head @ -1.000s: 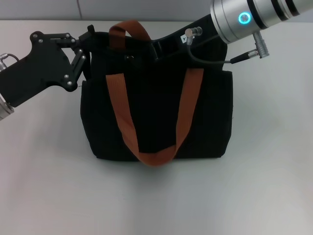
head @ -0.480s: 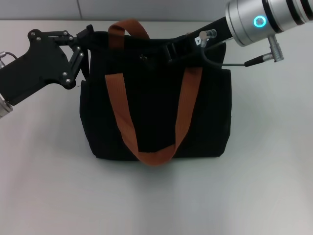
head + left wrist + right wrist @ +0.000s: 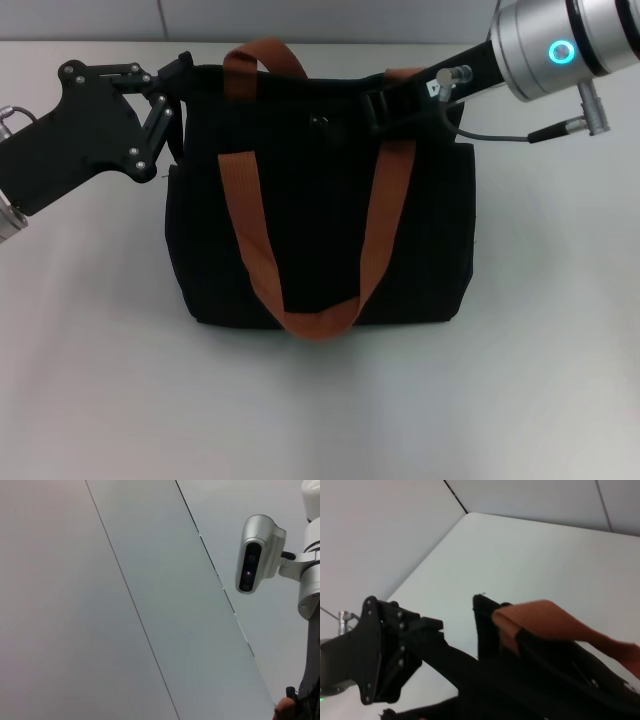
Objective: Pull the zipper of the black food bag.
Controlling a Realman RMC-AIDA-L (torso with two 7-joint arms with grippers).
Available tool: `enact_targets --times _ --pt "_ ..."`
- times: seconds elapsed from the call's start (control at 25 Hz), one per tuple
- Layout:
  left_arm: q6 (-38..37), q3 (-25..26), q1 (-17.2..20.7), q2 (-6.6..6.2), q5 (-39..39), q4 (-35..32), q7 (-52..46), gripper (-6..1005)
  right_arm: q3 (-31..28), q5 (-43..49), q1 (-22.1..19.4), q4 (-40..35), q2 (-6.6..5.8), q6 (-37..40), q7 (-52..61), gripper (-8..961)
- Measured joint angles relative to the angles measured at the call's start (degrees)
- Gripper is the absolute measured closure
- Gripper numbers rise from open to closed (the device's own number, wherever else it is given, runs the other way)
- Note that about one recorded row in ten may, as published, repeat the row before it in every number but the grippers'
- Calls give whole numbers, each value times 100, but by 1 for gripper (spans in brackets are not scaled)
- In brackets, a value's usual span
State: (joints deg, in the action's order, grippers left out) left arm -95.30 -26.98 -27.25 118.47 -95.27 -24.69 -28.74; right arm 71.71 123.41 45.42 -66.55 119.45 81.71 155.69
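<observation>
Since a second ago the right pincer (image 3: 385, 105) has travelled along the top edge of the black food bag (image 3: 320, 240) toward the robot's right, and the dark spot of the zipper (image 3: 318, 120) has followed it. Its fingers are buried in the bag's top edge by the orange strap (image 3: 385, 215), so I cannot tell how they stand. At the bag's left corner the left pincer (image 3: 178, 75) is clamped on the fabric. The bag stands upright in the middle of the white bench (image 3: 320, 400).
</observation>
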Motion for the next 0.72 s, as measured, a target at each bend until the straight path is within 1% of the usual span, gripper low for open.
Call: enact_targets --times 0.32,0.6,0.72 --pt "2 1 0 1 0 -1 0 972 -42 180 -311 -406 0 122 146 953" --pt "5 1 -9 1 25 -1 0 972 -337 376 -645 -877 -1 321 238 954" --pt "5 1 -14 0 41 -1 0 972 -424 397 -718 -973 -1 376 245 953"
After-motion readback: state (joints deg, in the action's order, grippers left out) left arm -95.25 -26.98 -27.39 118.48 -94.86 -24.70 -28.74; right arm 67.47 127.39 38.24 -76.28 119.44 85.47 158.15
